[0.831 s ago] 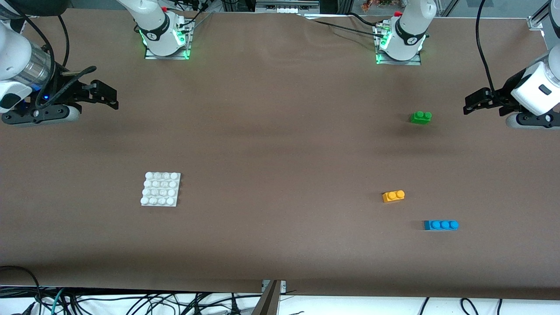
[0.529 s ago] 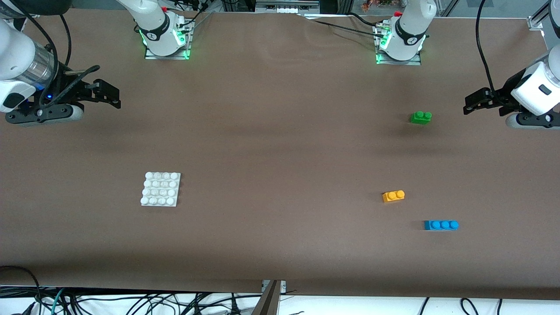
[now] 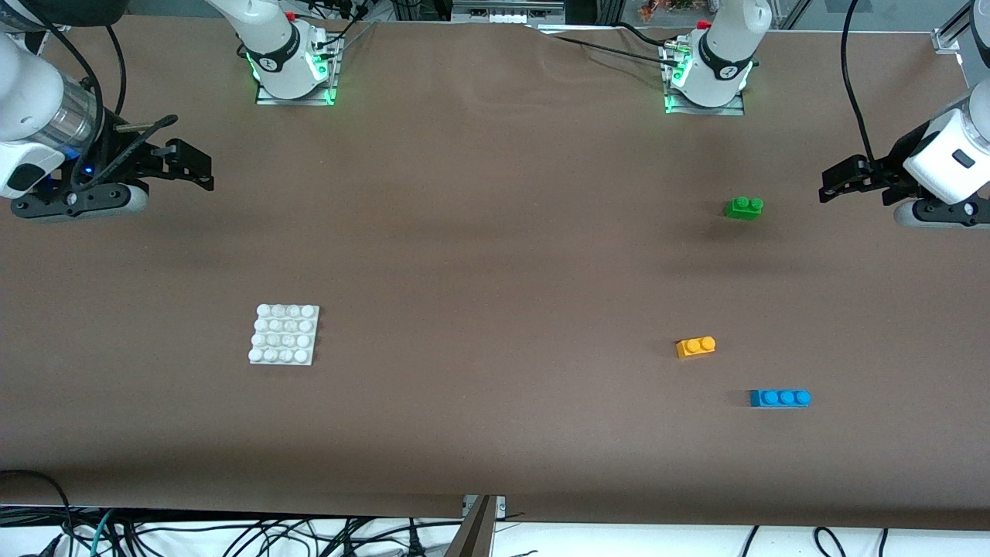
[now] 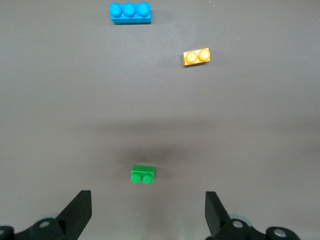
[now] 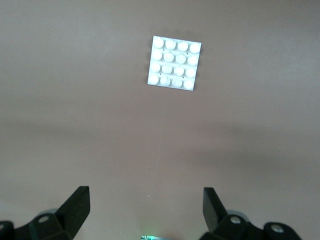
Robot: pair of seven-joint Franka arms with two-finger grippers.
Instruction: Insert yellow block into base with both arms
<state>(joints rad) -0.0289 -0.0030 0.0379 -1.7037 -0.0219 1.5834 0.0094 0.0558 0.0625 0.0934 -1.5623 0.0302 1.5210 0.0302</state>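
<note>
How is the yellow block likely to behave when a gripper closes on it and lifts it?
The yellow block looks like stiff moulded plastic, so it probably won't deform. Being small, it is likely light. Its flat sides should resist rolling, though smooth plastic might slip or skid on the table.

Yellow block (image 3: 695, 347) flat, well apart from base (image 3: 284, 334)

Flat on the brown bench (image 5: 90, 125): the white base (image 5: 174, 63), sixteen round studs in a four-by-four grid, slightly skewed. Well apart from the base, right claw (image 5: 146, 210) in the air, fingers (image 5: 77, 204) spread wide, nothing between them.
</note>
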